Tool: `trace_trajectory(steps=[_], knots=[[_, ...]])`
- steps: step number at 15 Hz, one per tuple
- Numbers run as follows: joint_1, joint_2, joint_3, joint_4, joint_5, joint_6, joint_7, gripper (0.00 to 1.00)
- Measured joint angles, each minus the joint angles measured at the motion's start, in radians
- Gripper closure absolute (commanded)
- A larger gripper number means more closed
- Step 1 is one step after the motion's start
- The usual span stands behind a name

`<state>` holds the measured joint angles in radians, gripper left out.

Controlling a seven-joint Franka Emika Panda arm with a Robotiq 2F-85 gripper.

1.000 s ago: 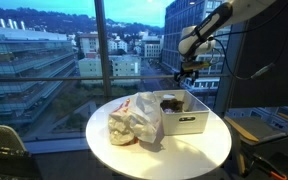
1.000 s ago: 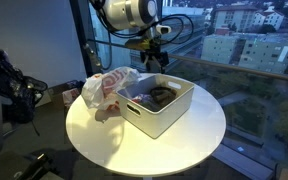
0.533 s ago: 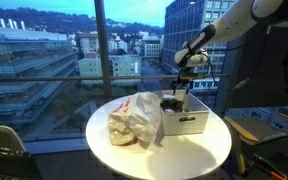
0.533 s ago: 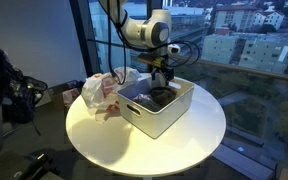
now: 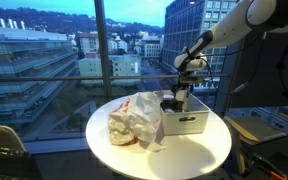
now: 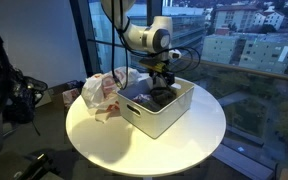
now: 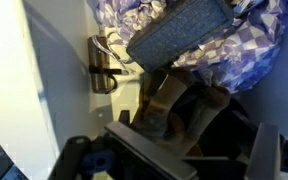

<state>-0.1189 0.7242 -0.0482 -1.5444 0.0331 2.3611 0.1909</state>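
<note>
My gripper (image 5: 181, 97) reaches down into a white bin (image 5: 190, 125) on a round white table (image 5: 189, 152); in both exterior views its fingertips are at the bin's contents (image 6: 162, 90). In the wrist view the gripper (image 7: 189, 160) is open, its dark fingers (image 7: 134, 152) straddling a brown looped strap-like thing (image 7: 184, 108) without pinching it. Beyond the strap lie a grey-blue rectangular pad (image 7: 179, 30) and a purple-and-white checked cloth (image 7: 256, 55). The lower part of the strap is hidden by the gripper body.
A crumpled plastic bag (image 5: 134, 120) with something reddish inside lies against the bin's side, also seen as a bag (image 6: 104, 90). The bin wall (image 6: 159, 122) is low. Tall windows stand just behind the table. A dark chair (image 6: 14, 95) is off to the side.
The arm has come down from above the bin's far edge into the bin, most of it in the first half second. The jaws stayed open.
</note>
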Motion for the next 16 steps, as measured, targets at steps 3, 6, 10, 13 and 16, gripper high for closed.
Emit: trace_trajectory(steps=[3, 6, 10, 13, 16], knots=[[0.007, 0.058, -0.008, 0.037, 0.0, 0.012, 0.011, 0.0], [0.018, 0.13, -0.03, 0.115, 0.0, 0.014, 0.035, 0.0], [0.023, 0.212, -0.062, 0.23, 0.0, 0.011, 0.078, 0.0], [0.022, 0.268, -0.08, 0.3, 0.0, -0.007, 0.103, 0.0], [0.022, 0.305, -0.085, 0.344, 0.0, -0.037, 0.115, 0.0]])
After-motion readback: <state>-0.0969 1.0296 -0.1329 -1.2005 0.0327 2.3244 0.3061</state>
